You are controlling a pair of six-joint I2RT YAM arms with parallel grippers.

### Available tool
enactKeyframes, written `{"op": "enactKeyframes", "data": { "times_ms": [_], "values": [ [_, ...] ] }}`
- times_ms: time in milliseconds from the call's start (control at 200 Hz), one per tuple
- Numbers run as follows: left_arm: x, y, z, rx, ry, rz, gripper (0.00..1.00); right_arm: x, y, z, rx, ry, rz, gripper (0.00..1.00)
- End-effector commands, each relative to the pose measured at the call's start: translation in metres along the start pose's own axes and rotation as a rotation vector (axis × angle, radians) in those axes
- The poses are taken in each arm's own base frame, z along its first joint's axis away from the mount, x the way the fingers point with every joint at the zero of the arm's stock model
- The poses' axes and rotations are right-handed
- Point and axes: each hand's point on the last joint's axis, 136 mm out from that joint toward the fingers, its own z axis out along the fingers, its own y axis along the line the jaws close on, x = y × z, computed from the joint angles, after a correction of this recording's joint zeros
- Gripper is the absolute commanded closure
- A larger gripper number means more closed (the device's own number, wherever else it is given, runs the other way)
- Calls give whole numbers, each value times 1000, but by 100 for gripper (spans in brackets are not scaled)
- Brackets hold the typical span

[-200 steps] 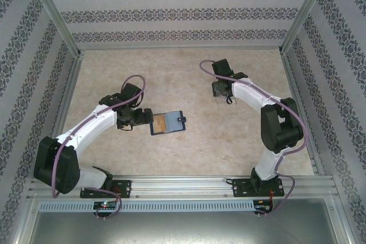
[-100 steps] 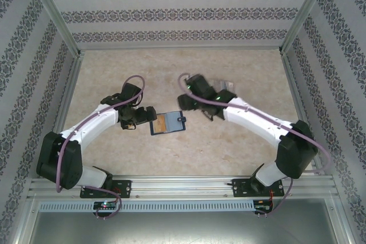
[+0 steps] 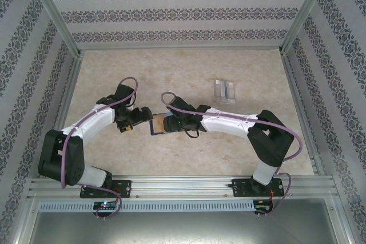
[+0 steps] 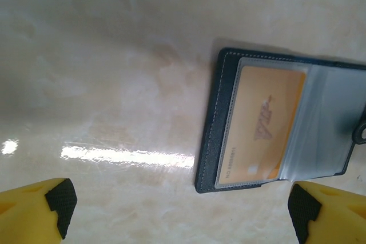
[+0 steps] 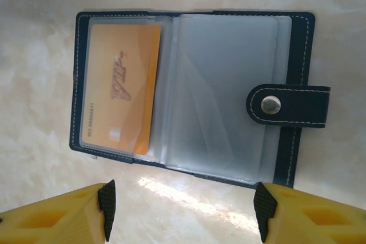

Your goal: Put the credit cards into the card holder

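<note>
You are holding the right gripper [image 5: 184,207] over the card holder [image 5: 189,90], jaws standing apart and empty. The card holder is lying open on the table [image 5: 34,4], the orange card [image 5: 120,87] sitting in the sleeve opposite its snap tab [image 5: 289,106]. Your left gripper [image 4: 182,201] is hanging just beside the card holder, spread wide.

The left arm [image 3: 91,119] reaches from its near-left base toward the centre, forearm sloping right. Its jaws are spread wide and empty, with the yellow, black-padded fingertips [image 4: 57,201] pointing down at the surface. The right arm [image 3: 229,123] bends at its elbow on the near right and stretches low to the left, wrist near the left one. Its jaws stand apart and empty, fingertips [image 5: 103,204] above the surface.
</note>
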Motion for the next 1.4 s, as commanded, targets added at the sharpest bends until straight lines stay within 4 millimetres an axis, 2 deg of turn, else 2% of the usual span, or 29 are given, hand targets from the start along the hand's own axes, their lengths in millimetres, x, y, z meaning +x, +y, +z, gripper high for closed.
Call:
{"op": "enactKeyframes", "data": {
  "times_ms": [0, 375, 694, 879, 1114, 1249, 1399],
  "values": [
    [-1, 1, 8, 16, 6, -20, 3, 9, -6, 16, -1, 40, 43, 33],
    [-3, 1, 9, -4, 22, 0, 3, 7, -23, 32, 55, 51, 54, 34],
    [-3, 4, 11, -15, 17, -13, 3, 9, -19, 42, 29, 73, 49, 38],
    [-3, 2, 9, -13, 27, -10, 3, 4, -17, 36, 27, 54, 32, 41],
    [-1, 4, 9, -15, 27, -13, 3, -4, -20, 22, 72, 12, -17, 40],
    [0, 4, 10, -16, 30, -18, 3, -4, -19, 22, 73, 10, -30, 41],
    [1, 5, 9, -13, 26, -17, 3, 0, -17, 29, 58, 26, -23, 46]
  ]
}}
